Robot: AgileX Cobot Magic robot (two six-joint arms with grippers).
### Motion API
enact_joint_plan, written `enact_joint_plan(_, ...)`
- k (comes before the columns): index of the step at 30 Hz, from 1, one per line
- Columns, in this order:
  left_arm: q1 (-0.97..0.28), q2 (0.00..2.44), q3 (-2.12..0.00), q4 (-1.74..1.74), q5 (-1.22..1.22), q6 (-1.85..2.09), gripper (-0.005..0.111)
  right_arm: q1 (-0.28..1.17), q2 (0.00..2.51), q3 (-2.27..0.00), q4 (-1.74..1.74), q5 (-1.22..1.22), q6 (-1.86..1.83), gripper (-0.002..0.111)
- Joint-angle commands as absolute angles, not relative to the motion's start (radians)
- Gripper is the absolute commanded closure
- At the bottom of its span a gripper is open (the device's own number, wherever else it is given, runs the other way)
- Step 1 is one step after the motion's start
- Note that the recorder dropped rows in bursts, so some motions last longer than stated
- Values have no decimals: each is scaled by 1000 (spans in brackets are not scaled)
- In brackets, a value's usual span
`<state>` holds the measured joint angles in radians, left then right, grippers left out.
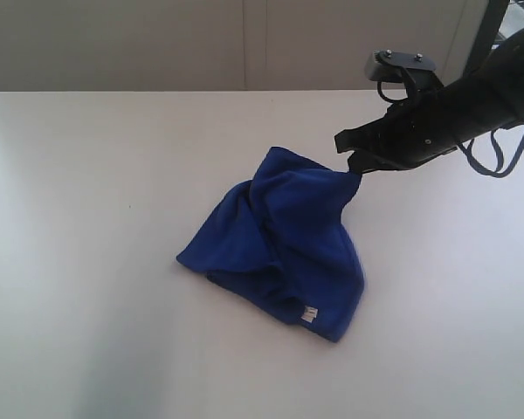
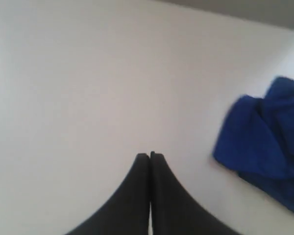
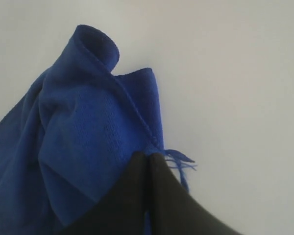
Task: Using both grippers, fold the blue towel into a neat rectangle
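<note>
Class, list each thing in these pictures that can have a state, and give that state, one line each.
blue towel: crumpled, not yet folded, one corner pinched and raised.
right hand: shut on the blue towel's corner.
left hand: shut, holding nothing, apart from the towel.

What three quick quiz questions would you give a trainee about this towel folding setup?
1. True or false: the left gripper is holding the towel.
2. Pick one: the right gripper is A) open above the towel, B) shut on an edge of the towel, C) shut and well away from the towel.
3. Short answer: what small white thing shows at the towel's edge in the exterior view?
Key: 1 false, it is shut on nothing and sits apart from the towel. 2 B. 3 a tag.
</note>
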<state>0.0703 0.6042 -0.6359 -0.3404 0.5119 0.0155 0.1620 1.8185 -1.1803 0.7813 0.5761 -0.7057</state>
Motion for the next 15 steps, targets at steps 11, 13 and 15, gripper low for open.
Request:
enact_joint_plan(11, -49, 1433, -650, -1335, 558, 682, 107, 158, 1809, -1174, 784, 571, -702, 108)
enact_joint_plan(13, -105, 1484, -648, -1407, 495, 687, 107, 158, 1809, -1174, 785, 566, -702, 108)
enact_joint_plan(15, -165, 1530, -651, -1496, 435, 717, 107, 158, 1809, -1174, 785, 564, -702, 108)
